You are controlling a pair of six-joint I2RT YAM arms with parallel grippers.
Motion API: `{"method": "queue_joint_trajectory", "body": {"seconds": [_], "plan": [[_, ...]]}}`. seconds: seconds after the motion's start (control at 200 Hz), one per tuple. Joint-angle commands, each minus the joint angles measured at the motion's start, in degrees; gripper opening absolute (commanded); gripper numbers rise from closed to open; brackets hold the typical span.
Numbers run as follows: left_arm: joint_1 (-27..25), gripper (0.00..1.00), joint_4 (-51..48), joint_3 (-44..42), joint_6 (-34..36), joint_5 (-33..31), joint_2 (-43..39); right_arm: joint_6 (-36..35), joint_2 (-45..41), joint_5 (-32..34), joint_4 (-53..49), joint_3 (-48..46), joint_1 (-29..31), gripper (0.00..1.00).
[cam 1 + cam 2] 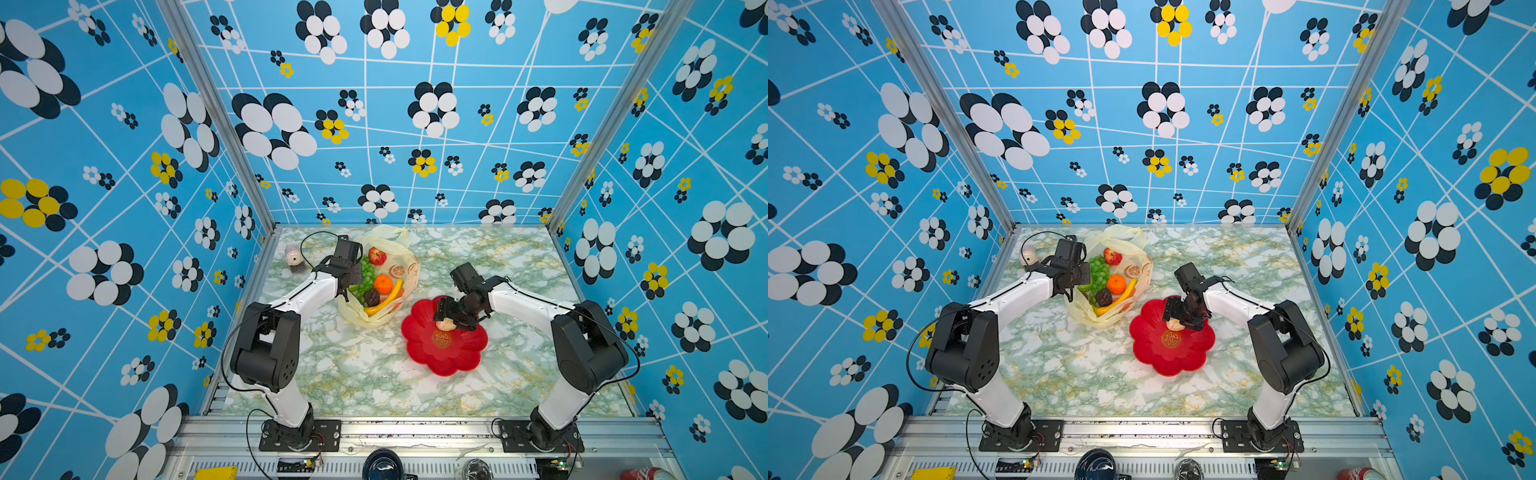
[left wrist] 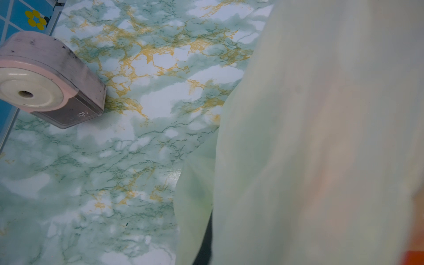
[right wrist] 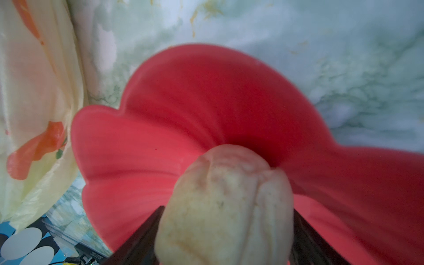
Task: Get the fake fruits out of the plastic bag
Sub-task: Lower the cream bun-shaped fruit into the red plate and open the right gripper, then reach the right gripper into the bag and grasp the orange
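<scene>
From above, in both top views, a thin pale-yellow translucent plastic bag (image 1: pixel 353 314) (image 1: pixel 1084 318) lies open left of the middle of the green-and-gold marbled table (image 1: pixel 365 374), toward its far edge. Inside it I can make out a green grape bunch (image 1: pixel 367 272), a red apple (image 1: pixel 377 256), a round orange (image 1: pixel 383 284), a yellow banana (image 1: pixel 388 300) and a dark brown piece (image 1: pixel 371 297). The left pincer (image 1: pixel 345 291) is down at the bag's left rim, closed on the plastic. Just right of the bag sits a red flower-shaped plate (image 1: pixel 457 357). The right pincer (image 1: pixel 451 321) hangs low inside the plate's far rim, with a cream garlic-like bulb (image 1: pixel 445 325) at its tips. A small pink-and-grey box-shaped gadget (image 1: pixel 294 258) stands near the table's far-left corner, apart from the bag. In the left wrist view, blurred bag film (image 2: pixel 321 137) fills more than half the picture, very close to the lens, and the gadget (image 2: pixel 46 78) rests on the marbled table beyond it. The right wrist view shows the bulb (image 3: pixel 229 195) between two black fingers (image 3: pixel 142 236), right against both, above the red plate (image 3: pixel 206 103). The jaws stand wide, yet whether they clamp the bulb or merely flank it I cannot tell. The bag's printed side (image 3: pixel 34 91) shows beside the plate.
</scene>
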Motion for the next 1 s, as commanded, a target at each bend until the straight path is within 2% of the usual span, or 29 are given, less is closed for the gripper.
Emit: {"method": "queue_joint_trajectory", "body": {"seconds": [0.0, 0.13, 0.31, 0.55, 0.75, 0.995], "plan": [[-0.3, 0.00, -0.6, 0.3, 0.0, -0.9, -0.5, -0.1, -1.8, 1.4, -2.4, 0.2, -0.3, 0.83], [-0.2, 0.00, -0.6, 0.1, 0.1, -0.5, -0.7, -0.8, -2.8, 4.2, -4.9, 1.4, -0.3, 0.88], [-0.2, 0.00, -0.4, -0.6, -0.7, 0.9, -1.1, -1.0, -6.4, 8.2, -7.2, 1.9, -0.1, 0.90], [0.3, 0.00, -0.3, -1.8, -1.8, 1.5, -1.7, -3.6, -9.4, 20.0, -11.6, 9.2, 5.0, 0.89], [2.2, 0.00, 1.1, -4.2, -3.8, 3.2, -3.0, -6.5, -1.9, 21.4, -9.1, 20.9, 10.9, 0.83], [4.2, 0.00, 1.6, -6.4, -4.7, 3.6, -4.7, -9.9, 11.2, 15.8, -3.5, 34.7, 14.5, 0.75]]}}
